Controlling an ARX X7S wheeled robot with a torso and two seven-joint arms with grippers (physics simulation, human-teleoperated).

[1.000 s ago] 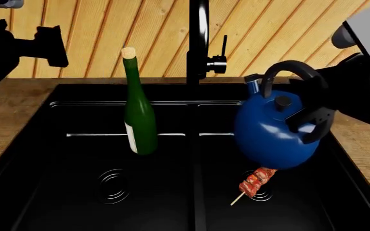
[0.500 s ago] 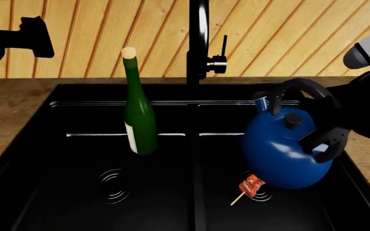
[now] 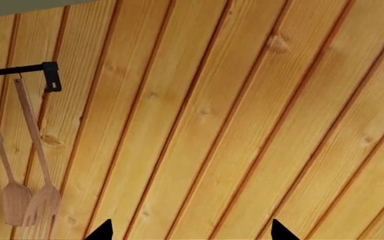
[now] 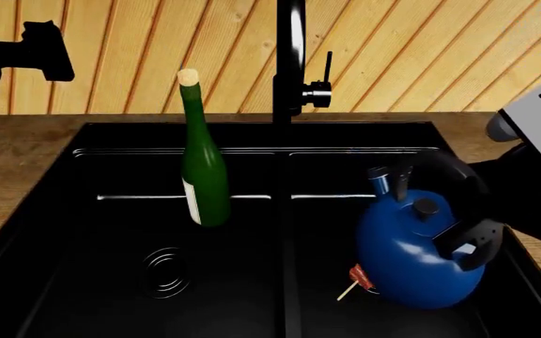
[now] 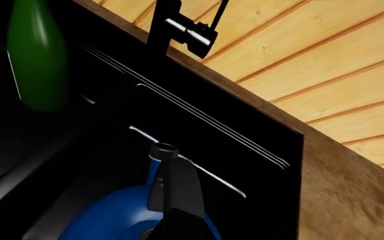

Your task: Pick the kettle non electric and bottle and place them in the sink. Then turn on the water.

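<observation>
The green bottle [image 4: 205, 176] stands upright in the left basin of the black sink [image 4: 251, 130], free of both grippers; it also shows in the right wrist view as the bottle [image 5: 37, 60]. The blue kettle [image 4: 416, 260] sits low in the right basin, tilted a little. My right gripper [image 4: 473, 243] is shut on its black arched handle [image 5: 178, 195]. My left gripper [image 4: 59, 51] hangs high at the far left, above the counter. It is open, its fingertips [image 3: 102, 232] wide apart with only the wall planks between them.
The tall black faucet [image 4: 289, 56] rises behind the divider, its lever [image 4: 325, 77] on the right side. A meat skewer [image 4: 357, 278] lies half under the kettle by the right drain. Wooden counter [image 4: 17, 155] flanks the sink. Wooden utensils [image 3: 18, 195] hang from a wall rail.
My right gripper has carried the kettle down and right into the right basin, where it now covers most of the skewer. The left arm has drawn back to the left.
</observation>
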